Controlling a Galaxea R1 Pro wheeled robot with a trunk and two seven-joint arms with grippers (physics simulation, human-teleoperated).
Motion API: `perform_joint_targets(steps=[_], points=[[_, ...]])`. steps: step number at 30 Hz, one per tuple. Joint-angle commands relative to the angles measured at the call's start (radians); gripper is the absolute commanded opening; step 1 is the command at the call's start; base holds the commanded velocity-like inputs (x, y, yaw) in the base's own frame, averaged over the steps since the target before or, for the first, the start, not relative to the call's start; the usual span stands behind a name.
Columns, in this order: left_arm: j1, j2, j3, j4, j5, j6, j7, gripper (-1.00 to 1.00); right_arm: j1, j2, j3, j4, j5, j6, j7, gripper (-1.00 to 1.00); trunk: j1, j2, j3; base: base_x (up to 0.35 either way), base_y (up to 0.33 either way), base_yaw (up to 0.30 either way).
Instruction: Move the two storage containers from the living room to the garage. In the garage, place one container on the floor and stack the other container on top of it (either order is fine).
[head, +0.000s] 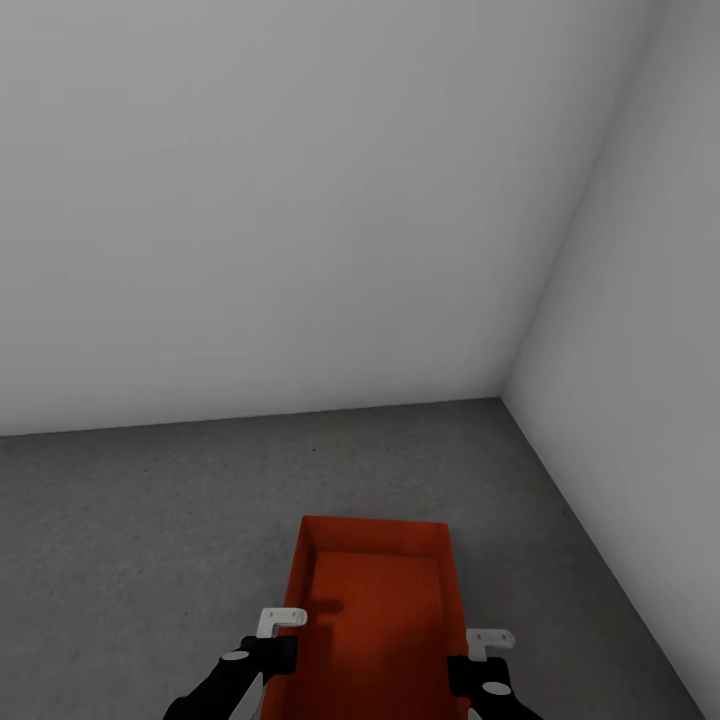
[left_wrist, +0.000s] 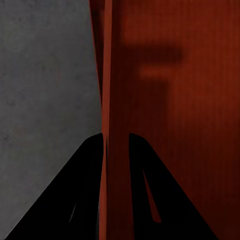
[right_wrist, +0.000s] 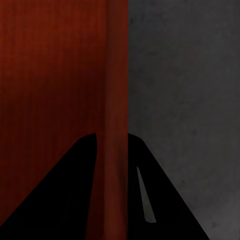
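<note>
One orange-red storage container (head: 375, 615) sits low in the head view, open top up and empty, over the dark grey garage floor (head: 150, 520). My left gripper (head: 285, 642) is shut on its left side wall; in the left wrist view the black fingers (left_wrist: 90, 165) pinch the thin wall (left_wrist: 106, 90). On the opposite side wall my right gripper (head: 472, 655) is shut too, and the right wrist view shows its fingers (right_wrist: 80, 170) clamping that wall (right_wrist: 116, 75). I cannot tell whether the bin touches the floor. The other container is out of view.
A plain white-grey wall (head: 300, 200) stands ahead and a second wall (head: 640, 300) runs along the right, meeting in a corner (head: 503, 395). Speckled floor stretches to the left and ahead of the bin.
</note>
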Motion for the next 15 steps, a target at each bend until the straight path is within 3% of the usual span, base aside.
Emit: perform_joint_targets(steps=[1, 8, 15], points=[[-0.001, 0.001, 0.019, -0.003, -0.015, 0.006, 0.015, -1.0, 0.0, -0.018, 0.004, 0.0, -0.002, -0.003, -0.013, -1.0, 0.004, -0.008, -0.004, 0.0, 0.0, 0.0], [-0.001, 0.001, 0.019, -0.003, -0.015, 0.005, 0.015, -1.0, 0.0, -0.018, 0.004, 0.0, -0.002, -0.003, -0.013, -1.0, 0.031, -0.057, -0.026, 0.0, 0.0, 0.0], [-0.001, 0.001, 0.019, -0.003, -0.015, 0.005, 0.015, -1.0, 0.0, -0.018, 0.004, 0.0, -0.002, -0.003, -0.013, -1.0, 0.031, -0.057, -0.026, 0.0, 0.0, 0.0]])
